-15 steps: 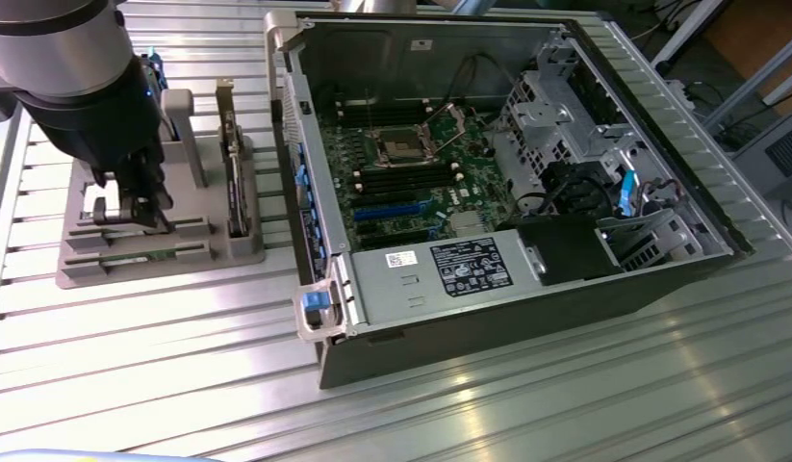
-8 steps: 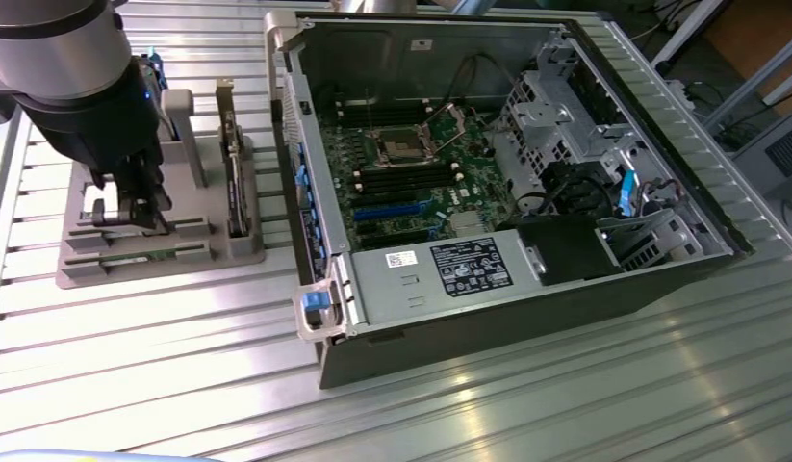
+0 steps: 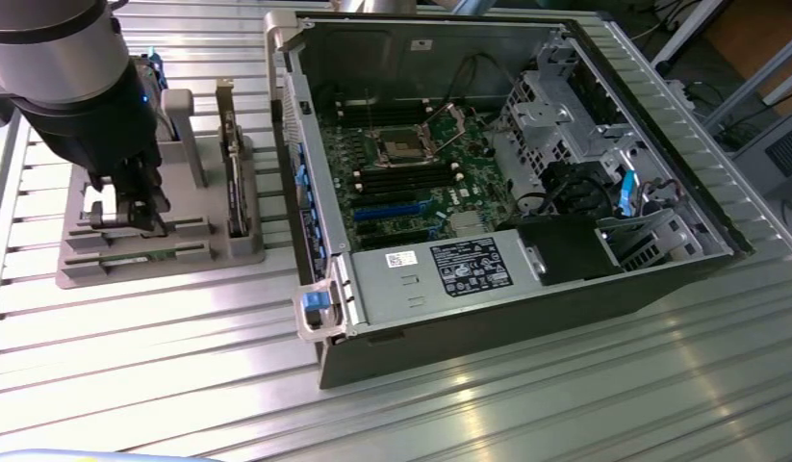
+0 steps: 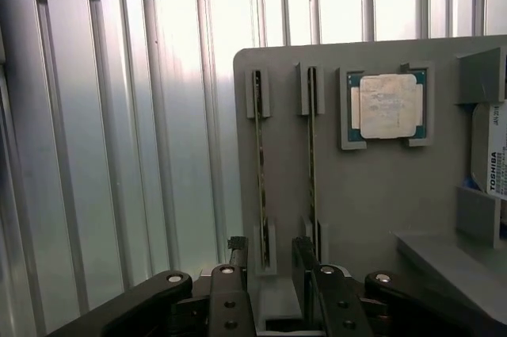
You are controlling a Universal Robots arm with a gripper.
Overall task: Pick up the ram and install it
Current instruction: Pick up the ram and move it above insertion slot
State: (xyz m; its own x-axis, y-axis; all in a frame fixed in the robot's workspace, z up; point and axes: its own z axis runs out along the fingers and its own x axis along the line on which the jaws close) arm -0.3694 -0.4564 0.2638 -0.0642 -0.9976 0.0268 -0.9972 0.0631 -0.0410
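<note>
Two thin green ram sticks stand on edge in slots of a grey holder. My gripper is open just above the holder. Its two black fingers stand on either side of the near end of one ram stick, apart from it. The other stick runs alongside, and its near end is hidden behind one of the fingers. In the exterior view my gripper hangs over the holder at that view's left, beside the open computer case.
A square silver processor and a labelled hard drive also sit in the holder. The case lies open with its motherboard showing and a power supply at the front. Ribbed metal tabletop surrounds everything.
</note>
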